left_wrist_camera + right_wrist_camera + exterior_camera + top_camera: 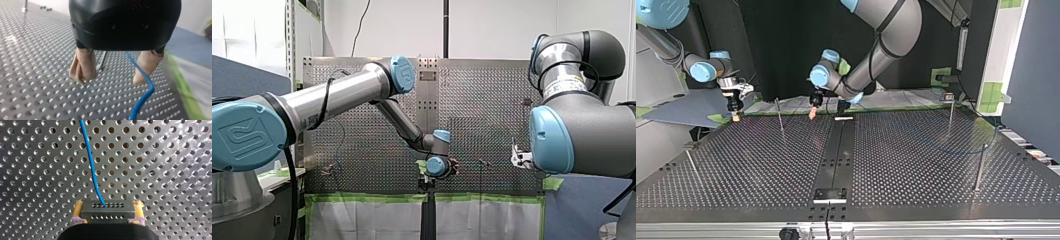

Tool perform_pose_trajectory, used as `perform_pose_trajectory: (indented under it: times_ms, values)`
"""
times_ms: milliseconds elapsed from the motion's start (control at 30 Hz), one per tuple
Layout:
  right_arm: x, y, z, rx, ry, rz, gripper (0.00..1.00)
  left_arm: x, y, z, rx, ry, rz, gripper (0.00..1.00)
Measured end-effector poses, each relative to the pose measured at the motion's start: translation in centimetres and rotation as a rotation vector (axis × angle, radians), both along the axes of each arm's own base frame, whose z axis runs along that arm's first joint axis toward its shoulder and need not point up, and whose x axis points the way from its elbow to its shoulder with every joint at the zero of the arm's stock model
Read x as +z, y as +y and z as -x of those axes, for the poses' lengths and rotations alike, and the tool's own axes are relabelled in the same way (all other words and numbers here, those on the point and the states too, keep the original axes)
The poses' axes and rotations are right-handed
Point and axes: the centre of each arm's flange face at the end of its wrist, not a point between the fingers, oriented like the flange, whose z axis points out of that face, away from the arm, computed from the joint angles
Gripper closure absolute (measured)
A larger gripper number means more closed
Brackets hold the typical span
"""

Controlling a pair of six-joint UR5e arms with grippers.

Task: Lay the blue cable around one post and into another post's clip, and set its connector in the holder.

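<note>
The cable (91, 162) is blue, perforated table (162, 171) silvery, left pincer's (111, 80) pads (83, 65) seemingly beige.

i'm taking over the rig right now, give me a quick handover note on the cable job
My right pincer: shut on the connector, above the perforated table. The blue cable runs ahead from it.
My left pincer: open, low over the table, with the cable passing between its fingers, not gripped.
Done: connector in hand.
Left: cable around one post, into another post's clip, connector into the holder. None of this shows as done.
</note>
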Motion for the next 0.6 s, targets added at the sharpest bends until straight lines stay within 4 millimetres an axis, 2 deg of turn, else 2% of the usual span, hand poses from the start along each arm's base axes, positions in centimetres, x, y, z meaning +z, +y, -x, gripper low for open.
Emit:
perform_pose_trajectory:
  times_ms: [133,300,600]
  values:
    - [-0.2,0.1,-0.1,0.001,0.000,-0.004,1.00,-0.1,0.1,0.7,-0.015,0.002,-0.025,0.00]
    - [-0.4,0.1,-0.2,0.003,0.000,-0.006,1.00,0.9,0.6,1.1,-0.019,-0.017,-0.035,0.00]
    - [-0.6,0.3,-0.4,0.007,0.000,-0.012,1.00,0.2,0.9,2.5,-0.036,0.009,-0.060,0.00]
